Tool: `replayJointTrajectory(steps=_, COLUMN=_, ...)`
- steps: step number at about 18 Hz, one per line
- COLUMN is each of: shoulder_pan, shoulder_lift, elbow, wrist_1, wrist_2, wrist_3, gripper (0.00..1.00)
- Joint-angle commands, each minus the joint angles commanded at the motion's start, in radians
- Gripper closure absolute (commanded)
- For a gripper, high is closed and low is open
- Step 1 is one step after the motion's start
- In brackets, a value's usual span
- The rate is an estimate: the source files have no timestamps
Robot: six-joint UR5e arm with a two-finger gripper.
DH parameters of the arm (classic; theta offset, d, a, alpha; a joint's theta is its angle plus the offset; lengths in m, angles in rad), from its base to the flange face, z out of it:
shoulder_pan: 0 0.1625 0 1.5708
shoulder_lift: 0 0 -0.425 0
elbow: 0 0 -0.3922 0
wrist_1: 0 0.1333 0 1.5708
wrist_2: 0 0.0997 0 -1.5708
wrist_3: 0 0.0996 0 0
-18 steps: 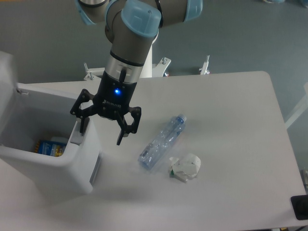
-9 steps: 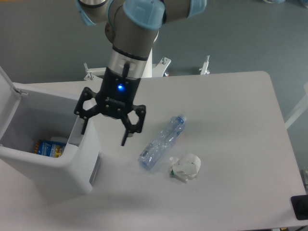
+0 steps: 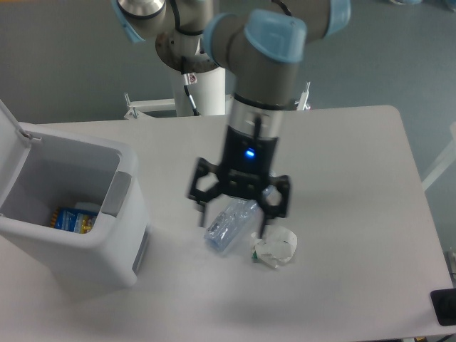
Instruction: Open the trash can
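The white trash can [image 3: 107, 235] stands at the left of the table with its lid [image 3: 8, 142] swung up at the far left edge, so the inside shows. A blue and yellow package [image 3: 71, 219] lies at its bottom. The grey push-button [image 3: 140, 251] is on its right face. My gripper [image 3: 235, 214] is open and empty, well right of the can, hanging over the clear plastic bottle [image 3: 229, 226] with a finger on either side.
A crumpled white paper wad [image 3: 275, 249] lies just right of the bottle. The arm's base post [image 3: 203, 89] stands at the table's far edge. A black object [image 3: 443, 306] sits at the lower right corner.
My gripper has moved quickly right, from the trash can's right rim to above the bottle. The lid stays open.
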Motion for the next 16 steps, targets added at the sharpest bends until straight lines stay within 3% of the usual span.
replayJointTrajectory(steps=3, shoulder_pan=0.097, shoulder_lift=-0.017, elbow=-0.008, wrist_1=-0.012, wrist_2=0.030, wrist_3=0.189, gripper=0.00)
replayJointTrajectory(steps=6, shoulder_pan=0.138, shoulder_lift=-0.037, elbow=0.012, wrist_1=-0.032, wrist_2=0.033, wrist_3=0.244, gripper=0.00)
replayJointTrajectory(steps=10, shoulder_pan=0.137, shoulder_lift=-0.081, elbow=0.034, wrist_1=-0.072, wrist_2=0.043, wrist_3=0.385, gripper=0.00)
replayJointTrajectory(steps=13, shoulder_pan=0.132, shoulder_lift=-0.080, elbow=0.043, wrist_1=-0.164, wrist_2=0.147, wrist_3=0.526, gripper=0.00)
replayJointTrajectory(steps=16, shoulder_pan=0.122, shoulder_lift=-0.078, elbow=0.028, wrist_1=-0.161, wrist_2=0.171, wrist_3=0.547, gripper=0.00)
